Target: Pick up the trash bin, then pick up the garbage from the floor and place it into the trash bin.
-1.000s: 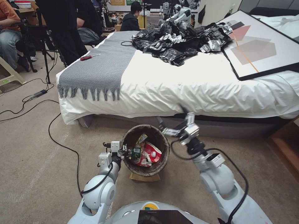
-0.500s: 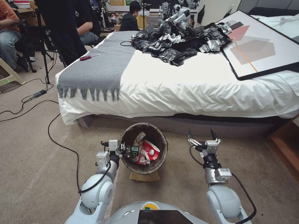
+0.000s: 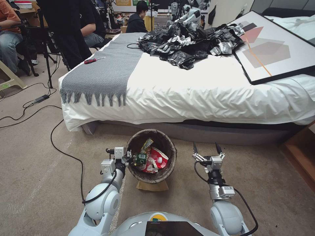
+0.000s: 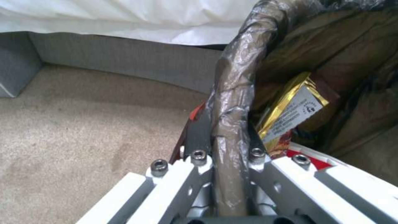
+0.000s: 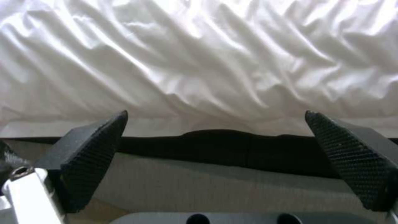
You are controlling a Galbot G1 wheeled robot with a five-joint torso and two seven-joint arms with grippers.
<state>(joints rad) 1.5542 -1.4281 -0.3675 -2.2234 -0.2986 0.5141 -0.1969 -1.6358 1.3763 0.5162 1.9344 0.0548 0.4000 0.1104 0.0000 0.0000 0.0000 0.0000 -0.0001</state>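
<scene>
Jaws of the left gripper [image 3: 128, 157] clamped the bag-lined left rim of the trash bin [image 3: 163, 177], held over the carpet [image 3: 42, 170] near the bed [image 3: 183, 91]; garbage [image 3: 151, 160] lay inside. Right gripper [image 3: 205, 148], jaws spread wide and empty, hung right of the bin.

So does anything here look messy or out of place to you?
Yes. A heap of crumpled black and silver bags and a framed picture lie on the bed, with a red-handled screwdriver on its grey throw. The trash bin hangs tilted, the left gripper clamped on its rim. The right gripper is open.
</scene>
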